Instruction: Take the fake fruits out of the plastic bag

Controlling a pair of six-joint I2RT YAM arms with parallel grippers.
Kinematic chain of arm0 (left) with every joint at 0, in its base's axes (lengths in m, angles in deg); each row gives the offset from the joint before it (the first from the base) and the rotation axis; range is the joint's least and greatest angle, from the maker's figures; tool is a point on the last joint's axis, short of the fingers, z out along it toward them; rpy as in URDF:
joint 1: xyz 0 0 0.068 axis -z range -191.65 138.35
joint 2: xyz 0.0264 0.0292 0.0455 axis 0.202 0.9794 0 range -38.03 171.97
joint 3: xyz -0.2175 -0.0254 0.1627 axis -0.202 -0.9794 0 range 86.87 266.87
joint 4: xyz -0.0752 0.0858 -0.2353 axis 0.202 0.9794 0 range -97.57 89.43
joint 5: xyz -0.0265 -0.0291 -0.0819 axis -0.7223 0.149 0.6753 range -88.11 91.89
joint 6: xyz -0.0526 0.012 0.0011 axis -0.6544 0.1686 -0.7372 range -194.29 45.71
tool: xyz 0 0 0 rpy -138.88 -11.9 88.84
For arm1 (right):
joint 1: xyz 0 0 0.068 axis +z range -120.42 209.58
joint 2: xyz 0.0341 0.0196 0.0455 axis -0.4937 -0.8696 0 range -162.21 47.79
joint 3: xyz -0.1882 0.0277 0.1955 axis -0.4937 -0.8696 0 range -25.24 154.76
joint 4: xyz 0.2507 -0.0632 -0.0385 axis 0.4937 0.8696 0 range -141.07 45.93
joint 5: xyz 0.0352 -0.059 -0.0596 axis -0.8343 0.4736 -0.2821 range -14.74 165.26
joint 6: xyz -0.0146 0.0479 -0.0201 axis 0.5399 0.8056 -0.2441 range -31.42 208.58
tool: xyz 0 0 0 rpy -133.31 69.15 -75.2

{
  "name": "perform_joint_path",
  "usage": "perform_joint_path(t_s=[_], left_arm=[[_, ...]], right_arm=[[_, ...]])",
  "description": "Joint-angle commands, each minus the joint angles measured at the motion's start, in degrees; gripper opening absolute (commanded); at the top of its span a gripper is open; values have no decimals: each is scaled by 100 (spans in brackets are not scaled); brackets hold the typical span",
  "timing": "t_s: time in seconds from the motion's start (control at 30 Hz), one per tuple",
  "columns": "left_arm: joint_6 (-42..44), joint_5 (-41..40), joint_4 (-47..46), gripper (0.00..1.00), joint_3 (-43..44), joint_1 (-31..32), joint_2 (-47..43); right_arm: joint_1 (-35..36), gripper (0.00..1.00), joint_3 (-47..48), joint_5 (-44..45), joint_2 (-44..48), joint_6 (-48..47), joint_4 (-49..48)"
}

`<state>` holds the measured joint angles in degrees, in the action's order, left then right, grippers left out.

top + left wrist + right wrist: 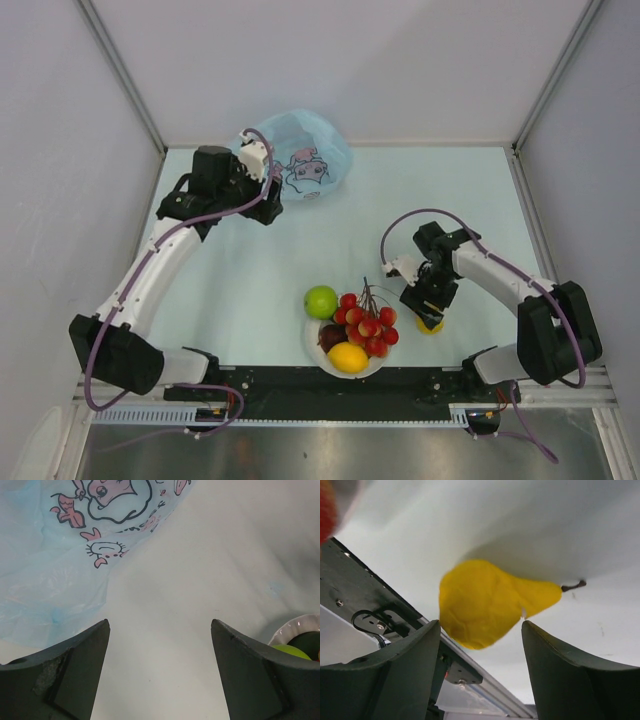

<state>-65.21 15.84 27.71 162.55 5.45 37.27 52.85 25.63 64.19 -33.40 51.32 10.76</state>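
At the far edge of the pale, smooth table (450,190), against the back wall, the plastic bag (300,155) sits as a crumpled mound of thin, translucent light-blue film, its surface wrinkled and printed with a pink-and-dark cartoon figure. Whether anything is inside it cannot be told. Just beside its near-left side hovers the left gripper (160,625), its two dark, wedge-shaped fingers spread wide with only bare table between them, grasping nothing; the edge of the bag lies just beyond the left finger. Near the front middle of the table stands a round white bowl (312,350) with a glossy rim. It holds a smooth green apple (321,301) at its far-left side, a bunch of shiny red grapes (368,322) with thin dark stems on the right, an oval yellow lemon (348,357) at the near side, and a dark red-purple fruit (330,335) tucked between them. To the right of the bowl and apart from it, a yellow pear (485,605) lies on its side on the table, its skin slightly dimpled, its narrow end tipped with a short brown stalk. The right gripper (480,625) points down over it, fingers parted to either side of the fat end, released rather than clamped on it.
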Motion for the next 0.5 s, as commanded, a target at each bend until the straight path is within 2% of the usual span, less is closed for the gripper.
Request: perform_joint_path(t_s=[0.0, 0.07, 0.33, 0.37, 0.43, 0.47], left_arm=[[76, 64, 101, 88, 359, -49, 264], [111, 28, 206, 88, 482, -49, 379], [436, -182, 488, 88, 1001, -40, 809], [471, -244, 496, 88, 1010, -40, 836], [603, -332, 549, 88, 1028, -40, 915], [664, -393, 575, 88, 1045, -40, 933]], right_arm=[[81, 71, 98, -545, 393, -361, -302], [90, 71, 90, -572, 280, -493, -398], [20, 58, 89, -510, -266, -897, -408], [-6, 51, 90, -580, -275, -906, -443], [-41, 42, 81, -650, -179, -933, -557], [-42, 35, 81, -642, -109, -967, -609]])
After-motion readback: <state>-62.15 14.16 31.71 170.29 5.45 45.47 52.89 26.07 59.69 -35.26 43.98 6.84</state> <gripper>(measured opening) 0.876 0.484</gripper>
